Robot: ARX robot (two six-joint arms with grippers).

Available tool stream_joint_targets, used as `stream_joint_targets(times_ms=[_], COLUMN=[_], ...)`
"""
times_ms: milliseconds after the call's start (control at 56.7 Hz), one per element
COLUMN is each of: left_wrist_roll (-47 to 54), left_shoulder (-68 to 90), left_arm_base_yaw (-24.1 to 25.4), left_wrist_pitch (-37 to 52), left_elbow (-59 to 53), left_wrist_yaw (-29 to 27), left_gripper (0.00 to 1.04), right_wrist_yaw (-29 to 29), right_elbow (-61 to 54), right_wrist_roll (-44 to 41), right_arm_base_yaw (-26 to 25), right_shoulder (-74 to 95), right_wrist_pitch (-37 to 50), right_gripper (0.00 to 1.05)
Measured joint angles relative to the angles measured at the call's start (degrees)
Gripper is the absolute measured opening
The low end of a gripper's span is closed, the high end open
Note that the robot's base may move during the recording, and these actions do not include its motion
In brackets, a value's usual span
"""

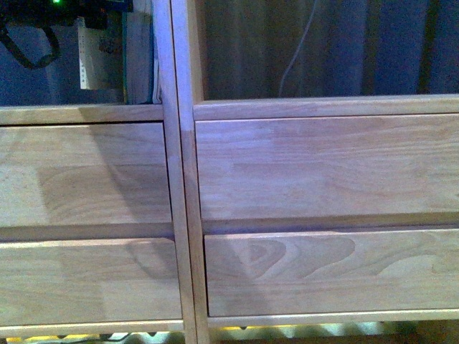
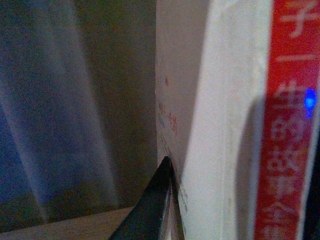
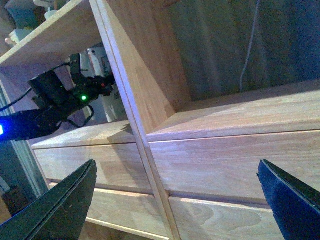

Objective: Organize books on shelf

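**Paperback gripped at the left bay, right arm waiting in front**

The light natural-wood twin-column shelf (image 1: 183, 215) fills the front view. It shows four plain drawer fronts below two backless open compartments. A bluish-grey curtain (image 1: 358, 43) hangs behind it, with a thin white cable (image 1: 301, 43) in front of the folds.

The left arm (image 3: 55, 95), dark with a green light on it, reaches into the upper left compartment. Its left end effector (image 2: 237, 170) is clamped on the thin pale paperback with a red-and-white spine (image 2: 225, 125), which stands upright. One dark finger (image 2: 155, 210) presses against the book's cover.

The right end effector (image 3: 176, 165) hovers in front of the drawer fronts near the central posts. Its two dark fingers are spread wide apart with nothing between them.

The left end effector's other finger is only a dark sliver at the picture's edge. In the front view a pale slab (image 1: 93, 57) stands in the left compartment, but I cannot tell whether it is the same book. The shelf's top and outer sides are cut off.
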Motion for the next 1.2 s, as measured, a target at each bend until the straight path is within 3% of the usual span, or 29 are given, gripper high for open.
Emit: stream_joint_targets(times_ms=[388, 917, 1199], left_wrist_roll=[2.2, 0.3, -5.4], left_shoulder=[2.9, -4.1, -17.7], left_arm_base_yaw=[1.2, 1.0, -0.4], left_wrist_pitch=[2.9, 4.0, 6.5], left_elbow=[-0.1, -15.0, -30.3], left_wrist_yaw=[2.8, 8.2, 12.5], left_gripper=[0.17, 0.97, 0.98], right_wrist_yaw=[0.5, 2.1, 2.7], right_elbow=[-2.2, -3.0, -3.0], right_wrist_roll=[1.4, 0.9, 0.9], right_arm_base_yaw=[0.5, 5.7, 7.8], right_shoulder=[1.7, 0.3, -2.1], right_wrist_pitch=[2.1, 1.1, -0.7], right_gripper=[0.98, 0.98, 0.98])
